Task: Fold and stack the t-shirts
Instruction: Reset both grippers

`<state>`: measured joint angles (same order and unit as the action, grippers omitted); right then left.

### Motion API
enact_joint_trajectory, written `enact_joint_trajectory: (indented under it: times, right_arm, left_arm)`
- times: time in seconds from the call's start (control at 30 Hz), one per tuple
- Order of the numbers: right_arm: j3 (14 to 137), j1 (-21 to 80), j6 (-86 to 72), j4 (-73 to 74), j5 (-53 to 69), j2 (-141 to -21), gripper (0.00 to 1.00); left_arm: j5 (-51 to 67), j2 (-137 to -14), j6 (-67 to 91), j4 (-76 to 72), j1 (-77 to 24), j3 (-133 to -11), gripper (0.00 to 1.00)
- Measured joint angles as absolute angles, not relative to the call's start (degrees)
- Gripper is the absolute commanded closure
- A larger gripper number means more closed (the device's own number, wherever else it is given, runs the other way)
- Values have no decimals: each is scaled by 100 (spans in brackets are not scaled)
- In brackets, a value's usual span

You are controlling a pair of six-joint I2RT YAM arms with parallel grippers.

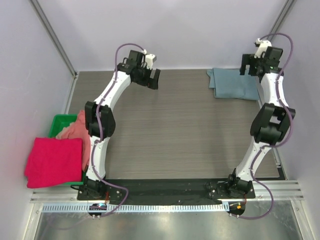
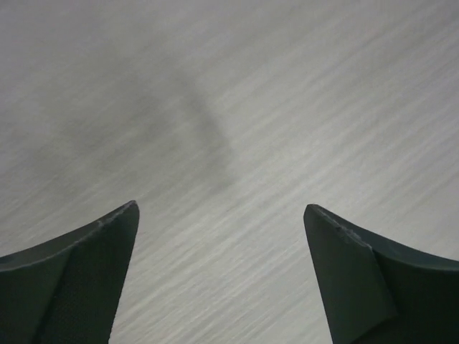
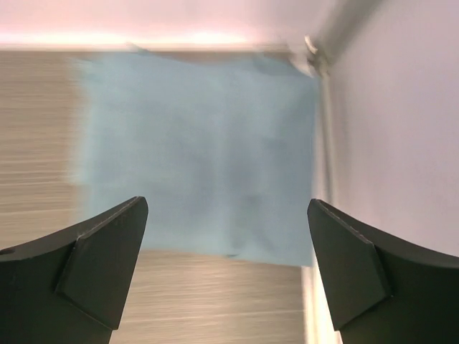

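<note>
My left fingers and right fingers hang wide and empty, the right above the slate-blue t-shirt, folded at the far right corner of the table as a likely stack base, while the salmon t-shirt and crimson t-shirt wait by the left edge.

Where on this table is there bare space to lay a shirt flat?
The wide middle of the table, between the left arm and right arm, is bare. The far right corner holds the slate-blue shirt; the left edge is crowded with the green bin, salmon-pink shirt and crimson shirt.
</note>
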<state>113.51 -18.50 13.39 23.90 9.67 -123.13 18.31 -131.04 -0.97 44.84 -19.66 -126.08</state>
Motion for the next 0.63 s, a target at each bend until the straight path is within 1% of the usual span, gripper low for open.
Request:
enact_joint_trajectory:
  times: [0.07, 0.13, 0.23, 0.3, 0.37, 0.5, 0.63]
  right_arm:
    - [10630, -1568, 1291, 2187, 1225, -11393, 0]
    - [10064, -1079, 1269, 2139, 1507, -10663, 0]
    - [9312, -193, 1155, 2106, 1959, -10025, 0]
    - [8995, 336, 902, 2204, 2036, -9961, 0]
    - [8772, 646, 635, 2458, 1879, -10051, 0]
    - [8527, 690, 215, 2884, 1328, -10123, 0]
    - [8530, 681, 113, 2998, 928, -10088, 0]
  left_arm:
    - [1538, -12993, -93, 4429, -1973, -12785, 0]
    - [1347, -12877, -102, 4394, -1977, -12838, 0]
    - [1041, -12717, -62, 4388, -1975, -12838, 0]
    - [878, -12643, -49, 4377, -1975, -12750, 0]
    - [762, -12556, -47, 4392, -1966, -12597, 0]
    - [650, -12396, -47, 4536, -1894, -12339, 0]
    - [585, -12088, -54, 4788, -1680, -12053, 0]
